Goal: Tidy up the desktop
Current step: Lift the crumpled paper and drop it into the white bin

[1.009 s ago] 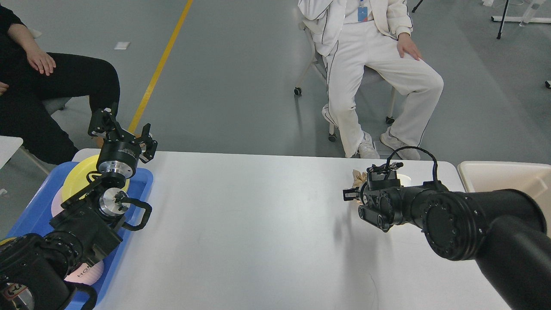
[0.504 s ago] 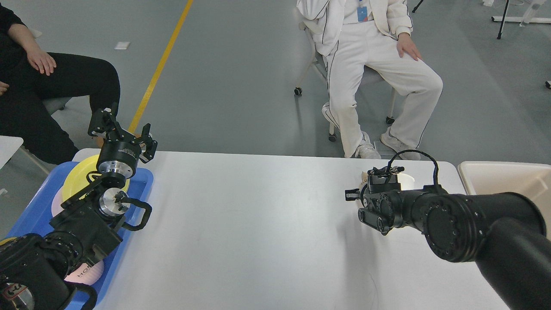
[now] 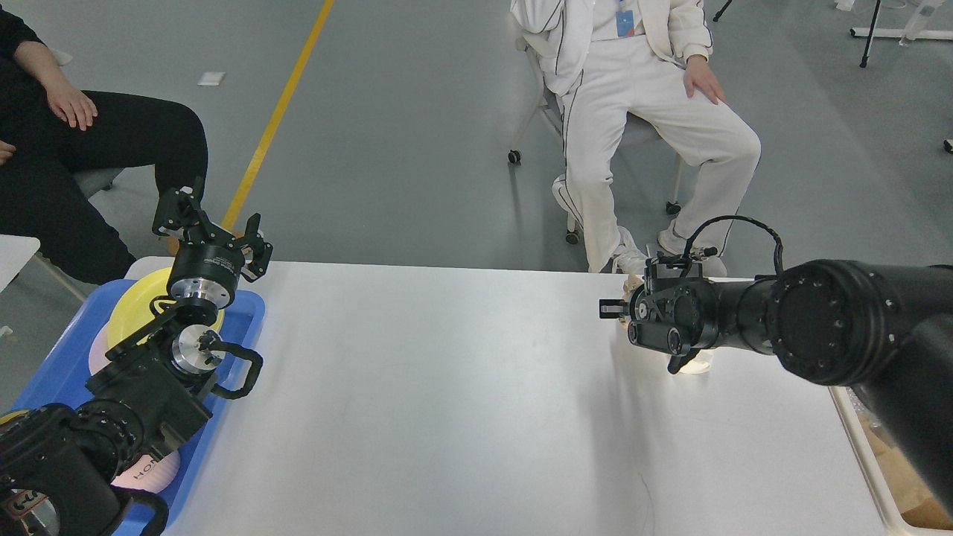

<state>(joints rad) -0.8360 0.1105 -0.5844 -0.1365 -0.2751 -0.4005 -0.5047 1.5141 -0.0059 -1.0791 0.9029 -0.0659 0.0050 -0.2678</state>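
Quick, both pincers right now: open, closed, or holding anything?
Left pincer: open, holding nothing, raised above the blue tray's far end.
Right pincer: open or closed cannot be told, holding crumpled brown paper; seen dark and side-on over the desktop.

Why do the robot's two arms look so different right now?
The left end effector points up and away over the far end of the blue tray, fingers spread open; the right end effector is seen side-on above the desktop, too dark to tell open from shut. The left one holds nothing; the right one holds crumpled brown paper near the desktop's far edge. Both arms are black.
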